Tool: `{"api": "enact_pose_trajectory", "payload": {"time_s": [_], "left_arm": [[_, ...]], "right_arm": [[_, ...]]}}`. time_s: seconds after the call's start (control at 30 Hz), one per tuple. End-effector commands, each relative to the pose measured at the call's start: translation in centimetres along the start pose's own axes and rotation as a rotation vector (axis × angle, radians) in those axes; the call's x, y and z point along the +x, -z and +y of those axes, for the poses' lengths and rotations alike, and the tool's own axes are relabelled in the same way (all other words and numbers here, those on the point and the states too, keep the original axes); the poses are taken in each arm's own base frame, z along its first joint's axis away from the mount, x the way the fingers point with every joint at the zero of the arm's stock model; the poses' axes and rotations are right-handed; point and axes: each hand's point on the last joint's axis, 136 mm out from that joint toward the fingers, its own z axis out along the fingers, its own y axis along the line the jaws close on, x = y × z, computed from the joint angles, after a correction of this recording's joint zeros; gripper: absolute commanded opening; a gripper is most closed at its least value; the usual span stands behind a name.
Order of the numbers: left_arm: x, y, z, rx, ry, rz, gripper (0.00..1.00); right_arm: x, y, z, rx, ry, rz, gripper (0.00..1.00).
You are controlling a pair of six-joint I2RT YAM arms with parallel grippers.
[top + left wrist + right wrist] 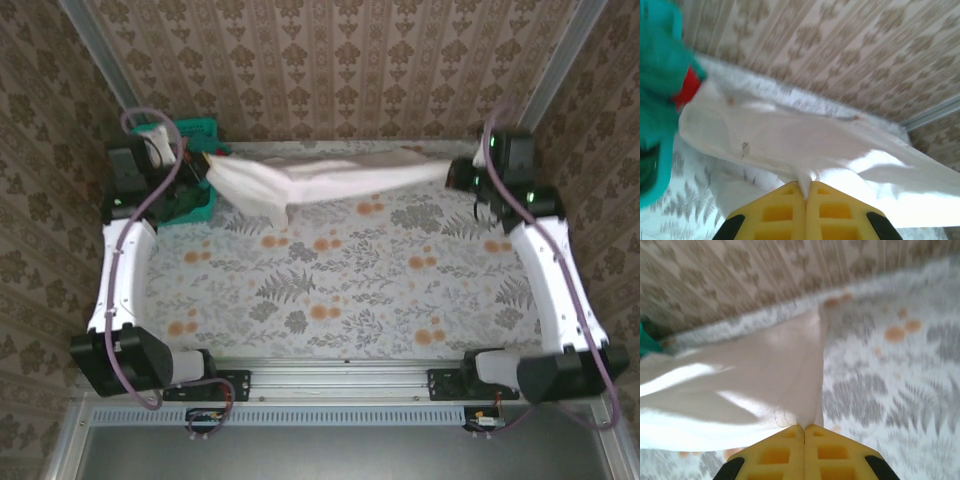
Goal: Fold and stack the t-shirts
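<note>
Along the near edge of the surface (350, 300), a metal rail (340, 380) is being occupied by the bases of the left arm (118, 270) and the right arm (560, 265), one towards each near corner. The surface is being covered by a pale print of grey ferns and orange blossoms. Both arms are being stretched along the left and right edges towards the far side. Close to the far edge, a white t-shirt (320, 178) is being pulled into a long band between them, with one fold drooping near its left end. The left gripper (806, 186) is being clenched on a bunched tip of the fabric near the far left corner, its yellow jaws pressed together around it. The right gripper (804, 427) is being clamped on the opposite tip near the far right corner. In the far left corner a teal basket (197, 130) is being seen just beside the white t-shirt's left end, with a red patch (687, 90) showing against it in the left wrist view. The space is being closed in by walls (340, 60) papered in a beige damask pattern.
</note>
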Motion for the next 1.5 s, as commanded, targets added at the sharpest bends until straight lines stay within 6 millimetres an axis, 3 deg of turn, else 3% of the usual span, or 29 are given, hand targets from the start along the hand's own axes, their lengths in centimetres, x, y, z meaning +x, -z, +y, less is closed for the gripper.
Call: {"api": "enact_pose_trajectory", "payload": {"time_s": [0.0, 0.03, 0.1, 0.17, 0.3, 0.37, 0.43, 0.53, 0.6, 0.7, 0.73, 0.83, 0.9, 1.03, 1.2, 1.27, 1.47], "left_arm": [[6.7, -3.0, 4.5, -0.047, 0.084, 0.140, 0.00], [8.6, -3.5, 5.7, -0.072, 0.098, 0.185, 0.00], [11.1, -4.2, 7.9, -0.132, 0.110, 0.254, 0.05], [11.9, -4.6, 9.3, -0.180, 0.106, 0.292, 0.01], [10.9, -5.1, 8.6, -0.167, 0.090, 0.288, 0.00], [10.1, -4.9, 7.8, -0.169, 0.068, 0.274, 0.01], [9.4, -4.8, 6.9, -0.159, 0.048, 0.260, 0.03], [8.5, -5.1, 5.9, -0.156, 0.023, 0.256, 0.04], [8.1, -5.6, 5.8, -0.158, 0.017, 0.267, 0.05], [8.0, -6.5, 6.6, -0.179, 0.017, 0.279, 0.04], [7.7, -6.9, 7.0, -0.194, 0.014, 0.273, 0.04], [6.8, -8.2, 7.6, -0.210, 0.008, 0.281, 0.04], [6.2, -9.2, 8.0, -0.211, 0.008, 0.282, 0.03], [6.1, -11.5, 8.9, -0.207, 0.019, 0.316, 0.03], [6.6, -13.0, 9.7, -0.197, 0.036, 0.339, 0.04], [6.6, -13.2, 9.8, -0.195, 0.037, 0.338, 0.04], [6.0, -13.5, 10.1, -0.193, 0.040, 0.344, 0.04]], "right_arm": [[8.4, -4.0, -3.1, 0.031, -0.072, 0.144, 0.00], [11.5, -4.9, -4.4, 0.066, -0.088, 0.211, 0.00], [15.2, -5.6, -6.4, 0.136, -0.130, 0.306, 0.01], [17.0, -5.9, -7.4, 0.181, -0.143, 0.360, 0.17], [16.6, -4.0, -8.0, 0.288, -0.084, 0.364, 0.31], [15.4, -2.4, -6.1, 0.310, 0.015, 0.299, 0.45], [14.3, -1.2, -2.5, 0.254, 0.108, 0.209, 0.53], [15.2, -1.8, 6.7, -0.080, 0.211, 0.152, 0.54], [17.7, -2.9, 13.5, -0.294, 0.327, 0.155, 0.53], [22.4, -4.5, 21.4, -0.462, 0.547, 0.193, 0.53], [24.4, -5.6, 23.5, -0.496, 0.616, 0.235, 0.49], [28.0, -8.2, 28.8, -0.609, 0.709, 0.298, 0.41], [29.5, -10.6, 30.7, -0.605, 0.766, 0.318, 0.41], [31.3, -15.7, 32.3, -0.516, 0.898, 0.354, 0.44], [31.9, -19.6, 32.2, -0.428, 0.979, 0.366, 0.49], [32.4, -20.6, 31.9, -0.412, 1.021, 0.381, 0.50], [34.5, -21.0, 31.4, -0.448, 1.125, 0.413, 0.57]]}}
